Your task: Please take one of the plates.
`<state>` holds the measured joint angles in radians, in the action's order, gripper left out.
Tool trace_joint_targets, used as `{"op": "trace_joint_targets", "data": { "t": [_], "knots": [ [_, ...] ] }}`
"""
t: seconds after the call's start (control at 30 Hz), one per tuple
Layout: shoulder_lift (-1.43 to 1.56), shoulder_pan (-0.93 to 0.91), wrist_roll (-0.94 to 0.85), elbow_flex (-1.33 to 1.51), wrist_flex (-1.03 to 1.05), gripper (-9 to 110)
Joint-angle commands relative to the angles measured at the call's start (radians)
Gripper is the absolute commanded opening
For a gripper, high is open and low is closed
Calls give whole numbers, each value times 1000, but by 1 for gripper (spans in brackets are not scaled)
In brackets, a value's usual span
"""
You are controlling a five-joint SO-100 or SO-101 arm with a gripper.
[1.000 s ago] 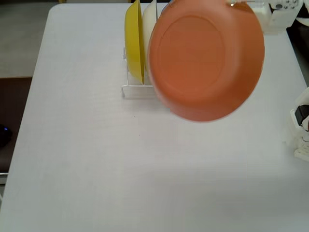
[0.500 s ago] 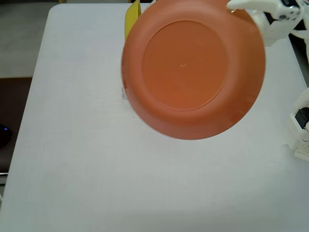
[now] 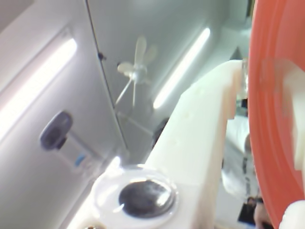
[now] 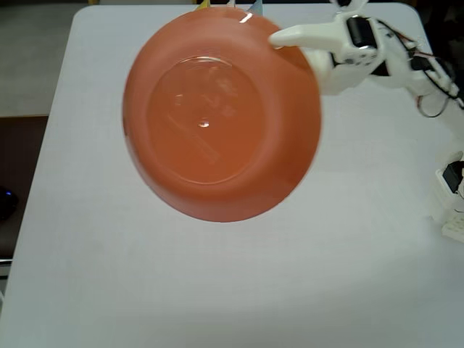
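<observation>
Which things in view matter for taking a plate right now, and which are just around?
In the job:
- orange plate, lifted over the table, underside toward the fixed camera
- gripper, clamped on the plate's rim

Just around:
- white table
- ceiling fan and strip lights, seen in the wrist view

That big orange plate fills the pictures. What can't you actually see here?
- Fixed view: the round orange plastic plate hides the rack and most of the other plates; only slivers peek out at the top edge.
- Fixed view: the plate's rim covers one of the end effector tips.
- Wrist view: the plate is blurred and cut off by the right edge; no table shows.
</observation>
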<state>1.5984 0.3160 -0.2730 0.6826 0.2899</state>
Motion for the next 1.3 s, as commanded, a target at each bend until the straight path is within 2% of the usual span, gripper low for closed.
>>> {"op": "trace_joint_targets", "data": {
  "t": [0.0,0.53,0.83,1.27],
  "knots": [
    [-28,-21,2,-12,-80,-1],
    [-241,-132,43,-20,-241,-1],
    [-316,-152,25,-127,-242,-1],
    [-319,-167,15,-133,-233,-1]
  ]
}}
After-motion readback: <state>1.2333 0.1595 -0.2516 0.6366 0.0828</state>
